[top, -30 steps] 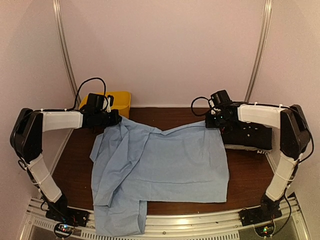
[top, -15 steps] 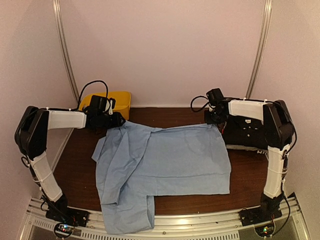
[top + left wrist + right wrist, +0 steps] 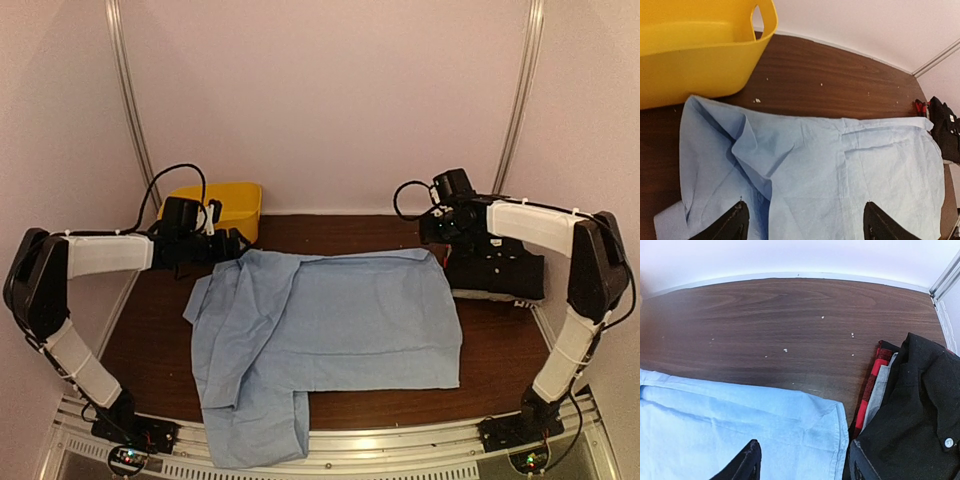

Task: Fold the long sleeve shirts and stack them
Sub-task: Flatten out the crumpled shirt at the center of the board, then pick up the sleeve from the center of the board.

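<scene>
Blue shirt (image 3: 330,320) lies spread on the table (image 3: 500,350), one flap hanging over the 7 o'clock edge. Left gripper (image 3: 234,245) hovers at its 10 o'clock corner and right gripper (image 3: 432,232) at 1 o'clock, both wide apart and empty. Black shirt (image 3: 495,270) lies at 3 o'clock.

You have the light blue shirt (image 3: 330,320) spread flat and creased on the desk (image 3: 500,350). Its far edge lies just beneath the left jaws and the right jaws, and one sleeve reaches past the near edge. Just right of the right jaws, the black shirt (image 3: 497,270) lies on a pile, with a pale grey shirt (image 3: 879,390) edging out beneath it.
</scene>
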Controlling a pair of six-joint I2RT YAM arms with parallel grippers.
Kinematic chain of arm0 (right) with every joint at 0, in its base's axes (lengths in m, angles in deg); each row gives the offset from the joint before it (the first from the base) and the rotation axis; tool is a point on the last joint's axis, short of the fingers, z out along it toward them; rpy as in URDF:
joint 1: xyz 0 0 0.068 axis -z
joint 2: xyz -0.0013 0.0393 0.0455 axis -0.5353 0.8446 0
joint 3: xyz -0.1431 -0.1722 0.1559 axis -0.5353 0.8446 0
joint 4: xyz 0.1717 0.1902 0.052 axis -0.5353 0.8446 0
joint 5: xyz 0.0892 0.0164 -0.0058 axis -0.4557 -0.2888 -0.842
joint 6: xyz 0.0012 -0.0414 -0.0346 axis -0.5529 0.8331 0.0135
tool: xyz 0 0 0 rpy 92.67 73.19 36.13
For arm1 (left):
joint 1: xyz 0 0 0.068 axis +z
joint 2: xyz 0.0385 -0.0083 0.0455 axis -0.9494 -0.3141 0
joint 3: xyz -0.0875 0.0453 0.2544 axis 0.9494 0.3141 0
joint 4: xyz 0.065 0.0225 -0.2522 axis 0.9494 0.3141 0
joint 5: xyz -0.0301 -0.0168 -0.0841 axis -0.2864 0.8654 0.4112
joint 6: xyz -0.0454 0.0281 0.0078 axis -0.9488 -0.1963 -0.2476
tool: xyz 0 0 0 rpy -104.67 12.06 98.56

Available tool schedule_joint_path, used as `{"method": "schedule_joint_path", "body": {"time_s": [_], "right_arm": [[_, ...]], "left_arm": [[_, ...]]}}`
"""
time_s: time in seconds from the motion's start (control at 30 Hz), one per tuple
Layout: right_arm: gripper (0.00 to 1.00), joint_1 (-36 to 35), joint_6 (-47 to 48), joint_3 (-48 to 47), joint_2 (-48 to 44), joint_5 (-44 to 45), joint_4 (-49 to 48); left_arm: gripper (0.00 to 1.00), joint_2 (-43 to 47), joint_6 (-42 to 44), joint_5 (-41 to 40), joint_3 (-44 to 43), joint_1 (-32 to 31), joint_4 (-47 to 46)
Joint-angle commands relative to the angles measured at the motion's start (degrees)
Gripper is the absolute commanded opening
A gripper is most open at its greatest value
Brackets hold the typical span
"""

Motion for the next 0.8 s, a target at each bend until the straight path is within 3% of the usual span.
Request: {"method": "schedule_joint_path", "body": {"time_s": [0.0, 0.37, 0.5, 0.77], "right_arm": [[0.61, -2.5, -0.7, 6.5, -5.9, -5.6, -3.7], [0.61, -8.3, -4.0, 16.9, -12.8, -11.3, -7.1], [0.61, -8.8, -5.4, 19.6, -13.0, -12.2, -8.7], [0.61, -10.0, -7.6, 24.5, -13.9, -13.0, -11.9]], "left_arm": [[0.81, 2.3, 0.2, 6.5, 6.2, 0.3, -4.4], [0.78, 3.4, 1.1, 11.9, 15.8, 0.3, -8.6], [0.77, 9.7, 0.0, 8.8, 20.3, -0.3, -5.7], [0.76, 27.3, -2.7, 1.5, 27.3, -4.3, 8.9]]}}
